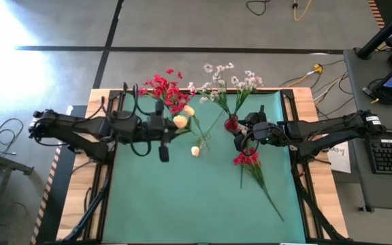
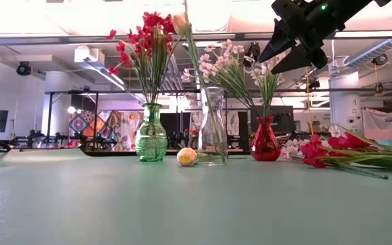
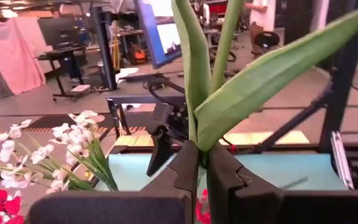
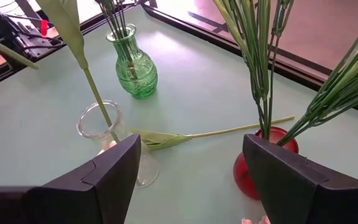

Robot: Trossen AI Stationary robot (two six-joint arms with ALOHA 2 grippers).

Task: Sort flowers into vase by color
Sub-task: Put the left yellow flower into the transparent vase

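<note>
My left gripper (image 3: 201, 180) above clear vase (image 2: 213, 126), jaws clamped on cream rosebud stem (image 3: 213, 74); stem near upright, bud up, foot in the air. Second cream rosebud (image 1: 196, 151) flat on desk beside clear vase. Green vase (image 2: 151, 133) holds red flowers; red vase (image 2: 265, 139) holds white sprays. My right gripper (image 4: 188, 168) raised over red vase, jaws apart, nothing held. Loose red flowers (image 1: 254, 170) lie near desk's right edge, stems toward front edge. Front half of desk (image 1: 182, 211) open.

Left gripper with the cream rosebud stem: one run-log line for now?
left gripper: shut on cream-yellow rosebud stem | over clear glass vase | right gripper: open, above red vase
</note>
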